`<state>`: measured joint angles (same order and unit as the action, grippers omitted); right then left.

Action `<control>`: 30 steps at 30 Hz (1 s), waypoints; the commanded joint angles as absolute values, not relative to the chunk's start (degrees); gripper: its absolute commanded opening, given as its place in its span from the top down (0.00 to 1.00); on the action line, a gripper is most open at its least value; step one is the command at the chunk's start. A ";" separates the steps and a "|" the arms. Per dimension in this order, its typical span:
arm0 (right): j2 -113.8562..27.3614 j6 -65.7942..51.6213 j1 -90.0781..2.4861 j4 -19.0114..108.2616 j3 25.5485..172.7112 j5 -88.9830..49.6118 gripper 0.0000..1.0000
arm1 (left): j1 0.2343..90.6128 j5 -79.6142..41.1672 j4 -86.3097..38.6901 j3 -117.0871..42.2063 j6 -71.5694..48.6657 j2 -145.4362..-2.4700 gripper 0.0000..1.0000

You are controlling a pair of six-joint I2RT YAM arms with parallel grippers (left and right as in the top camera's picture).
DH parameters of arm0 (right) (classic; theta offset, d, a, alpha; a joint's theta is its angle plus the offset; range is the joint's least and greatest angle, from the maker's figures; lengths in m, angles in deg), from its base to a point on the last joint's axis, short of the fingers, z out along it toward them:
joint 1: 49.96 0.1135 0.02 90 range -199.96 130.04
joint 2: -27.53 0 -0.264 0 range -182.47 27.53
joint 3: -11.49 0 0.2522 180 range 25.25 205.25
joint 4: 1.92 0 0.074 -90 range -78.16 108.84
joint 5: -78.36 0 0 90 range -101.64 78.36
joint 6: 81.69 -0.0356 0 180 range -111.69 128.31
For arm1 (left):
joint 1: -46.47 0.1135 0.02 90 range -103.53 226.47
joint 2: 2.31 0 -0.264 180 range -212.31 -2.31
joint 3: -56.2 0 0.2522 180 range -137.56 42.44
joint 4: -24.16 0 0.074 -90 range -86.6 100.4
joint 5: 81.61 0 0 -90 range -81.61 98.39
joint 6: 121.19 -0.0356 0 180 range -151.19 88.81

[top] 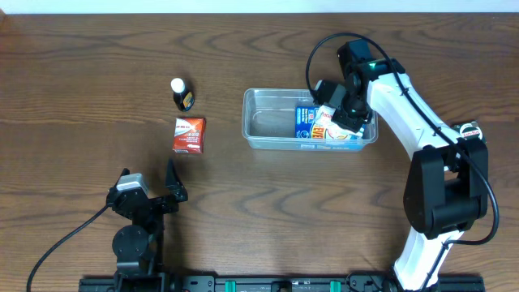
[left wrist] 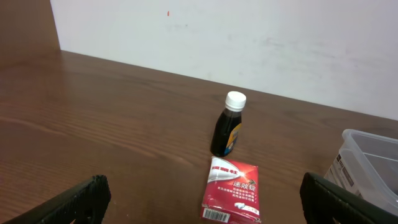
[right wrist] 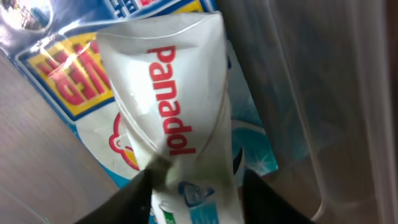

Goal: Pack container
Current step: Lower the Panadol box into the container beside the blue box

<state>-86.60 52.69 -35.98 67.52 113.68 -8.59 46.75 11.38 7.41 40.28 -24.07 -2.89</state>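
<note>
The container (top: 272, 122) is lying just right of the table's (top: 97, 49) centre, its long axis running left to right. The right gripper (top: 340, 113), clamping a white Panadol box (right wrist: 174, 106), is hanging over its right end. The left gripper (top: 147, 172) is gaping wide near the front edge.

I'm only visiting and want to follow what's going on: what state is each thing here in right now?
container: upright, open-topped, partly filled.
Panadol box: tilted inside the container, gripped by the right gripper.
blue box: lying in the container, under the Panadol box.
bottle: upright, capped, out on the table.
red box: lying flat on the table, not packed.
left gripper: open, empty.
right gripper: closed on the Panadol box.
</note>
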 commanded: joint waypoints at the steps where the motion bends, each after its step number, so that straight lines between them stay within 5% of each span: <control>1: -86.47 46.70 -36.14 66.86 114.48 -8.68 0.59 | 46.99 12.03 6.65 42.21 -24.03 -2.56 0.02; 9: -86.43 42.46 -36.03 65.99 114.55 -8.68 0.64 | 46.99 12.03 6.65 42.21 -24.01 -2.54 0.02; 22: -86.36 15.91 -36.40 74.38 121.92 -13.99 0.99 | 46.99 12.03 6.65 42.21 -24.01 -2.56 0.02; 30: -86.38 4.72 -36.40 83.04 121.83 -15.15 0.99 | 46.99 12.03 6.65 42.21 -24.01 -2.56 0.02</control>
<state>-86.60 11.91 -35.98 82.03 121.00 -13.80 46.75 11.38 7.41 40.28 -24.07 -2.89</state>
